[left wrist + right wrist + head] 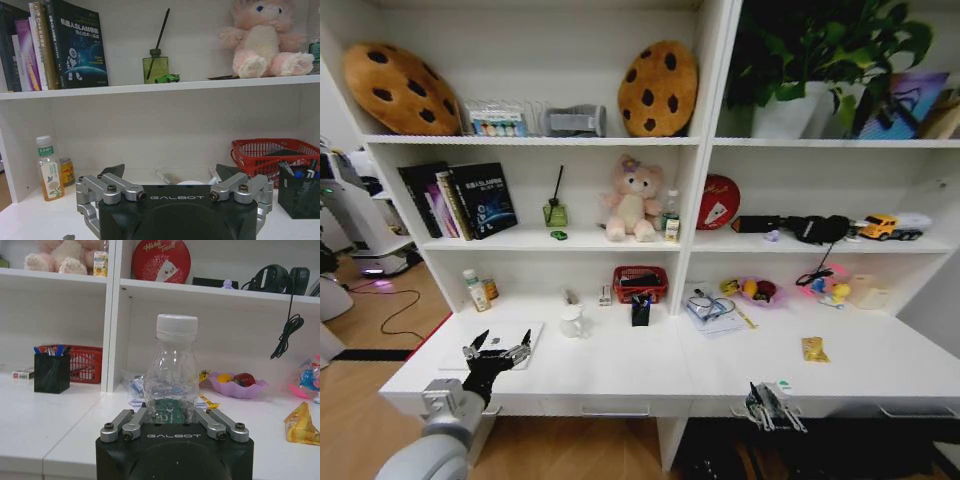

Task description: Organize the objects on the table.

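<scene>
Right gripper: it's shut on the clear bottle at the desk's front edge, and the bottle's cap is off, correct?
Not quite. The right gripper is shut on the clear bottle at the desk's front edge, but the white cap is on, as the right wrist view shows.

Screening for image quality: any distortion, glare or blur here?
Head view: wide-angle bending, the table edge and shelves bow, corners soft. Left wrist view: even light, left gripper sharp. Right wrist view: clear water bottle catches mild highlights, background slightly soft.
</scene>
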### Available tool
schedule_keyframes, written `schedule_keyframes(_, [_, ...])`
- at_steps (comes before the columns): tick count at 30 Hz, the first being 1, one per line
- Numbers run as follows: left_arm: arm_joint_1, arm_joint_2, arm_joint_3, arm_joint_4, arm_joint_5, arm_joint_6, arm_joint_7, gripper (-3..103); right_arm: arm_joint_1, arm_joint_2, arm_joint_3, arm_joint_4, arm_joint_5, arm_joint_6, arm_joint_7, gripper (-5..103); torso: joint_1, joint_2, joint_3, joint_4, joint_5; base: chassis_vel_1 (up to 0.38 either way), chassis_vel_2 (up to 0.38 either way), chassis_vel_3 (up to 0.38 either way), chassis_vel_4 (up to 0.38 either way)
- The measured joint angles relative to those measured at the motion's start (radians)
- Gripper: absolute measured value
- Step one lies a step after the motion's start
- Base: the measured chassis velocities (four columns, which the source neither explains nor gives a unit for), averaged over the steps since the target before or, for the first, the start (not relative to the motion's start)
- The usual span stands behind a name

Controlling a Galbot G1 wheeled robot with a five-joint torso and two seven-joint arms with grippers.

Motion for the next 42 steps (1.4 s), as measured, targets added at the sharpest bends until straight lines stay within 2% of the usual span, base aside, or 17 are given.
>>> schedule_keyframes(4, [0.0, 0.0, 0.0, 0.0, 0.0, 0.0, 0.0, 100, -0.071, 0.001, -0.01, -0.024, -0.031, 0.055, -0.03, 25, 0.0, 0.0, 0.0, -0.0011, -0.0009, -0.048, -0.089, 0.08, 0.045])
schedule_keyframes(8, [0.0, 0.0, 0.0, 0.0, 0.0, 0.0, 0.0, 100, -0.13, -0.015, -0.033, -0.07, -0.044, 0.09, -0.043, 25, 0.0, 0.0, 0.0, -0.0008, -0.0015, 0.01, 0.022, -0.037, -0.048])
schedule_keyframes(12, [0.0, 0.0, 0.0, 0.0, 0.0, 0.0, -0.001, 100, -0.082, -0.026, -0.066, -0.294, -0.058, 0.126, -0.04, 25, 0.0, 0.0, 0.0, -0.0004, -0.0011, 0.06, 0.064, -0.045, -0.04])
schedule_keyframes(13, [0.0, 0.0, 0.0, 0.0, 0.0, 0.0, -0.001, 100, -0.082, -0.026, -0.066, -0.294, -0.058, 0.126, -0.04, 25, 0.0, 0.0, 0.0, -0.0004, -0.0011, 0.07, 0.008, -0.03, -0.015])
schedule_keyframes(16, [0.0, 0.0, 0.0, 0.0, 0.0, 0.0, -0.001, 100, 0.099, -0.01, -0.093, -0.606, -0.093, 0.167, -0.013, 25, 0.0, 0.0, 0.0, -0.0005, 0.0003, 0.0, 0.0, 0.0, 0.0])
schedule_keyframes(17, [0.0, 0.0, 0.0, 0.0, 0.0, 0.0, -0.001, 100, 0.099, -0.01, -0.093, -0.606, -0.093, 0.167, -0.013, 25, 0.0, 0.0, 0.0, -0.0005, 0.0003, 0.0, 0.0, 0.0, 0.0])
schedule_keyframes(19, [0.0, 0.0, 0.0, 0.0, 0.0, 0.0, 0.0, 100, 0.219, 0.003, -0.106, -0.786, -0.108, 0.185, -0.005, 25, 0.0, 0.0, 0.0, -0.0002, -0.0003, 0.0, 0.0, 0.0, 0.0])
schedule_keyframes(20, [0.0, 0.0, 0.0, 0.0, 0.0, 0.0, 0.0, 100, 0.219, 0.003, -0.106, -0.786, -0.108, 0.185, -0.005, 25, 0.0, 0.0, 0.0, -0.0002, -0.0003, 0.0, 0.0, 0.0, 0.0])
schedule_keyframes(23, [0.0, 0.0, 0.0, 0.0, 0.0, 0.0, 0.0, 100, 0.413, 0.028, -0.108, -1.048, -0.153, 0.239, -0.003, 25, 0.0, 0.0, 0.0, -0.0002, -0.0004, 0.0, 0.0, 0.0, 0.0])
schedule_keyframes(24, [0.0, 0.0, 0.0, 0.0, 0.0, 0.0, 0.0, 100, 0.413, 0.028, -0.108, -1.048, -0.153, 0.239, -0.003, 25, 0.0, 0.0, 0.0, -0.0002, -0.0004, 0.0, 0.0, 0.0, 0.0])
schedule_keyframes(26, [0.0, 0.0, 0.0, 0.0, 0.0, 0.0, 0.0, 100, 0.548, 0.048, -0.095, -1.231, -0.237, 0.311, 0.011, 25, 0.0, 0.0, 0.0, 0.0, -0.0006, 0.0, 0.0, 0.0, 0.0])
schedule_keyframes(32, [0.0, 0.0, 0.0, 0.0, 0.0, 0.0, 0.0, 100, 0.665, 0.074, -0.084, -1.373, -0.272, 0.327, 0.005, 22, 0.0, 0.0, 0.0, -0.0005, -0.0007, 0.0, 0.0, 0.0, 0.0])
schedule_keyframes(35, [0.0, 0.0, 0.0, 0.0, 0.0, 0.0, 0.0, 100, 0.719, 0.087, -0.081, -1.404, -0.313, 0.327, 0.002, 37, 0.0, 0.0, 0.0, -0.0004, -0.0008, 0.0, 0.0, 0.0, 0.0])
schedule_keyframes(37, [0.0, 0.0, 0.0, 0.0, 0.0, 0.0, 0.0, 100, 0.73, 0.088, -0.08, -1.412, -0.316, 0.33, 0.002, 37, 0.0, 0.0, 0.0, -0.0003, -0.0007, 0.0, 0.0, 0.0, 0.0])
schedule_keyframes(40, [0.0, 0.0, 0.0, 0.0, 0.0, 0.0, 0.0, 100, 0.751, 0.088, -0.078, -1.438, -0.317, 0.341, 0.0, 53, 0.0, 0.0, 0.0, -0.0003, -0.0008, 0.0, 0.0, 0.0, 0.0])
schedule_keyframes(41, [0.0, 0.0, 0.0, 0.0, 0.0, 0.0, 0.0, 100, 0.751, 0.088, -0.078, -1.438, -0.317, 0.341, 0.0, 53, 0.0, 0.0, 0.0, -0.0003, -0.0008, 0.0, 0.0, 0.0, 0.0])
schedule_keyframes(42, [0.0, 0.0, 0.0, 0.0, 0.0, 0.0, 0.0, 100, 0.752, 0.088, -0.076, -1.443, -0.312, 0.341, -0.008, 58, 0.0, 0.0, 0.0, -0.0003, -0.0007, 0.0, 0.0, 0.0, 0.0])
